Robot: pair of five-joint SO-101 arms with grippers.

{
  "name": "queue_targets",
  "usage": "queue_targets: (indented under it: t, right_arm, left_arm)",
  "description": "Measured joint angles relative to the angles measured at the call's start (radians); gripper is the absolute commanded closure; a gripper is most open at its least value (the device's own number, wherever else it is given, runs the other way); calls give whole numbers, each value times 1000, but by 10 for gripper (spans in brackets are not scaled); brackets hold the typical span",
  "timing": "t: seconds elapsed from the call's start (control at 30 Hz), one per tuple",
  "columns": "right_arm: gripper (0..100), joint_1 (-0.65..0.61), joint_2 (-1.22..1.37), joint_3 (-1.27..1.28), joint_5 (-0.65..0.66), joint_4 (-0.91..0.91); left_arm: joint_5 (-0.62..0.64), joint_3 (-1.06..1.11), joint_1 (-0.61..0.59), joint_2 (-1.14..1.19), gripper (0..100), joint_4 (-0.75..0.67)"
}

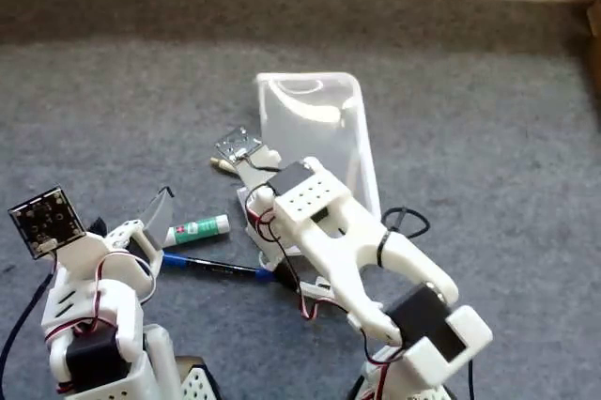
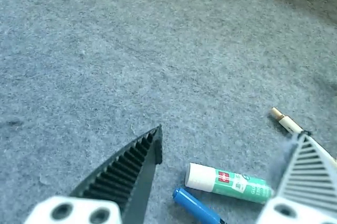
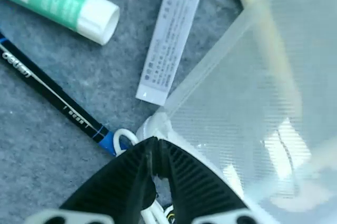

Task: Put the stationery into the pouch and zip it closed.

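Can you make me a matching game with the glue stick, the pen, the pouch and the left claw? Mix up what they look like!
Things:
1. glue stick
2. pen
3. pouch
4. left claw

Looks:
A. see-through
B. open
C. green with a white cap
D. black with blue ends

Pairs: 1-C, 2-D, 3-A, 4-B

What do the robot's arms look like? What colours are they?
The left arm and right arm are chunky white plastic, with black motor blocks at the joints and thin red and black wires looping along them. The right arm has a plate dotted with little holes. The left gripper has pointy ridged fingers, one black and one pale. The right gripper has black ones.
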Motion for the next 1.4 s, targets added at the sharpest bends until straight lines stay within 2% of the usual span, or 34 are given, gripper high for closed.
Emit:
queue_targets:
  t: [0.23, 0.43, 0.63, 0.83, 1.13, 1.4]
  right_arm:
    - [993, 0, 37, -97, 0, 101]
    - [992, 0, -91, -95, 0, 124]
    - [983, 0, -279, 0, 0, 126]
    - [868, -11, -391, 89, 0, 158]
    - [861, -63, -514, 338, 2, 226]
    - [861, -63, -517, 508, 5, 81]
  left_arm:
    - [0, 0, 0, 0, 646, 0]
    - [0, 0, 0, 0, 646, 0]
    - [0, 0, 0, 0, 646, 0]
    - [0, 0, 0, 0, 646, 0]
    - [0, 0, 0, 0, 646, 0]
    - [0, 0, 0, 0, 646, 0]
